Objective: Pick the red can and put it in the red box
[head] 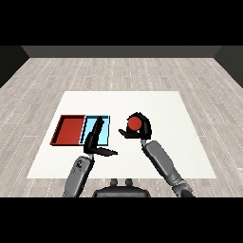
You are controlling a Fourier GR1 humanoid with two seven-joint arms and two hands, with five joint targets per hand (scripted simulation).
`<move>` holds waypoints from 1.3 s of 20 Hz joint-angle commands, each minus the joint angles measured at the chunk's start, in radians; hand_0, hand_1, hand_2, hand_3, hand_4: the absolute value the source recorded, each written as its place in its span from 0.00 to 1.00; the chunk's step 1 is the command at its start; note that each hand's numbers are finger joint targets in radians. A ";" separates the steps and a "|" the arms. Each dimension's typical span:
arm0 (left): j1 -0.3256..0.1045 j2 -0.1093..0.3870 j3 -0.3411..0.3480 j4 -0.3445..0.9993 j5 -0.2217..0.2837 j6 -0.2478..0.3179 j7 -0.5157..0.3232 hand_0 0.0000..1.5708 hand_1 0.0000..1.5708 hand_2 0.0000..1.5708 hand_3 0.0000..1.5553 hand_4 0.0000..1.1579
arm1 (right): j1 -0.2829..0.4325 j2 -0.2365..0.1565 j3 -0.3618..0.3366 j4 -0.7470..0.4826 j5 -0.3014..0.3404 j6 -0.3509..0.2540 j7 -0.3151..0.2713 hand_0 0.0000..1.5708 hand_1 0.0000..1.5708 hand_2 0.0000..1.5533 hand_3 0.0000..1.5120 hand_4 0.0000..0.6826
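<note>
Red tray [71, 130] seemingly empty; right hand [142, 129] grips red can [134, 123].

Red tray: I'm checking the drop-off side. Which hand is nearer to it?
Left. The left hand reaches over the light blue tray, right beside the red tray. The right hand is curled round the red can, beyond the blue tray.

The white table [156, 156] carries a red tray [69, 130] and, touching its right side, a light blue tray [105, 127].
</note>
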 commanded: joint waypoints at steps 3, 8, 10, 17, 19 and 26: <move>-0.048 -0.001 -0.077 0.127 0.004 0.096 -0.051 0.00 0.00 0.00 0.00 0.00 | 0.073 0.063 0.022 -0.082 0.088 0.007 -0.024 0.92 0.92 0.92 0.93 0.91; -0.097 -0.001 -0.048 0.175 0.030 0.048 0.005 0.00 0.00 0.00 0.00 0.00 | 0.009 0.091 -0.055 -0.040 0.104 0.070 0.011 0.92 0.92 0.92 0.92 0.91; -0.064 -0.001 -0.127 0.214 0.055 0.123 -0.045 0.00 0.00 0.00 0.00 0.00 | 0.071 0.102 -0.030 -0.057 0.133 0.068 -0.017 0.92 0.92 0.93 0.92 0.93; -0.129 -0.001 -0.045 0.303 0.089 0.029 -0.070 0.00 0.00 0.00 0.00 0.00 | 0.091 0.105 -0.064 -0.072 0.157 0.153 -0.042 0.93 0.93 0.93 0.92 0.96; -0.141 -0.001 -0.130 0.356 0.122 0.132 -0.103 0.00 0.00 0.00 0.00 0.00 | 0.105 0.111 -0.064 -0.102 0.156 0.154 -0.031 0.93 0.93 0.92 0.92 0.96; -0.201 -0.001 -0.088 0.326 0.157 0.089 -0.015 0.00 0.00 0.00 0.00 0.00 | 0.103 0.112 0.016 -0.158 0.184 0.088 0.015 0.94 0.94 0.93 0.92 0.99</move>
